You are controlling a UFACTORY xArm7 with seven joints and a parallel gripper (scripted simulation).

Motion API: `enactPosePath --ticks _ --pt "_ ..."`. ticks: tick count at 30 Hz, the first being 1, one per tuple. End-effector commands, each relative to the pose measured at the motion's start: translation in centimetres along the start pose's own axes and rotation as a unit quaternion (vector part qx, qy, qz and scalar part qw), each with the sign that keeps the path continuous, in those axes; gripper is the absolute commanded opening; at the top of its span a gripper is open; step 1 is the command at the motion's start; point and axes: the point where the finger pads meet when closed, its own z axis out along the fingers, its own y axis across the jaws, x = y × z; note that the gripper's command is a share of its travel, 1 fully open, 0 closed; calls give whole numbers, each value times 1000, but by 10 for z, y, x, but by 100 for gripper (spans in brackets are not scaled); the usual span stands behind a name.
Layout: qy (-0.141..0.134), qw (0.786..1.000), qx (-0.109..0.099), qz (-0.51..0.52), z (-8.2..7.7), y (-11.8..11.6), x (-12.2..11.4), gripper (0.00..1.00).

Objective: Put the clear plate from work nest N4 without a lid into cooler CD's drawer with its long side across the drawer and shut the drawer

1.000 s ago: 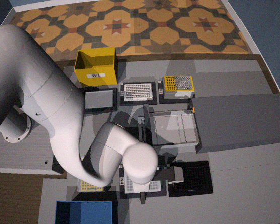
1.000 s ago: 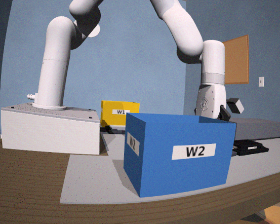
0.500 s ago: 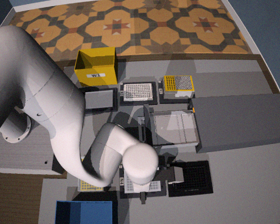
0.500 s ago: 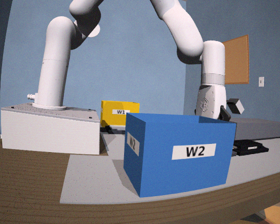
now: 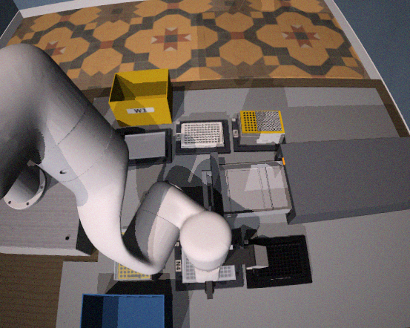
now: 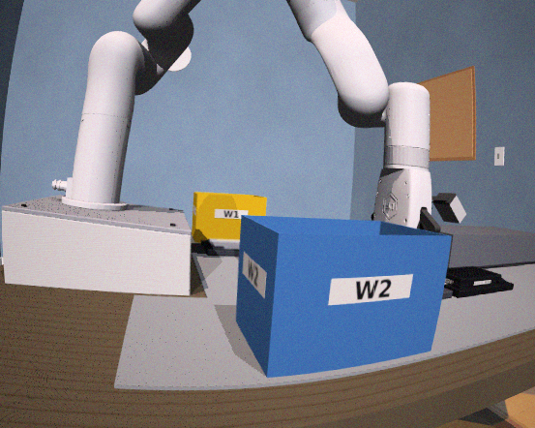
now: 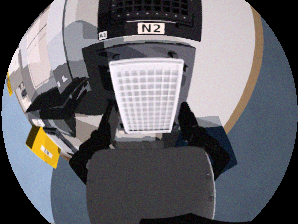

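Note:
The clear plate (image 7: 147, 95), a white grid of wells with no lid, lies in the black nest N4 (image 5: 178, 264). In the top view the arm's wrist covers most of the plate (image 5: 224, 272). My gripper (image 7: 147, 111) is open right above the plate, one finger on each long side near its close end, touching nothing. In the exterior view the gripper's body (image 6: 402, 200) stands upright, with its fingertips hidden behind the blue bin. The cooler CD (image 5: 354, 178) has its drawer (image 5: 255, 187) pulled out and empty. Its bar handle (image 5: 213, 182) faces the arm's base, and its amber lamp (image 5: 283, 161) is lit.
The blue bin W2 (image 6: 341, 290) stands close in front of N4. A black plate in nest N2 (image 5: 283, 260) lies beside N4. At the back are the yellow bin W1 (image 5: 142, 98), a grey lidded plate (image 5: 145, 145), another clear plate (image 5: 202, 134) and the yellow tip box (image 5: 262, 122).

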Motion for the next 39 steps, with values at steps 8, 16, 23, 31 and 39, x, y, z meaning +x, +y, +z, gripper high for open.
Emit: enactPosePath --ticks 8,16,23,31,39 --pt "2 1000 -1 0 5 1 2 100" --pt "2 1000 -1 0 10 1 2 100" --pt "2 1000 -1 0 10 1 2 100" --pt "2 1000 -1 0 10 1 2 100" --pt "2 1000 -1 0 9 1 2 0"
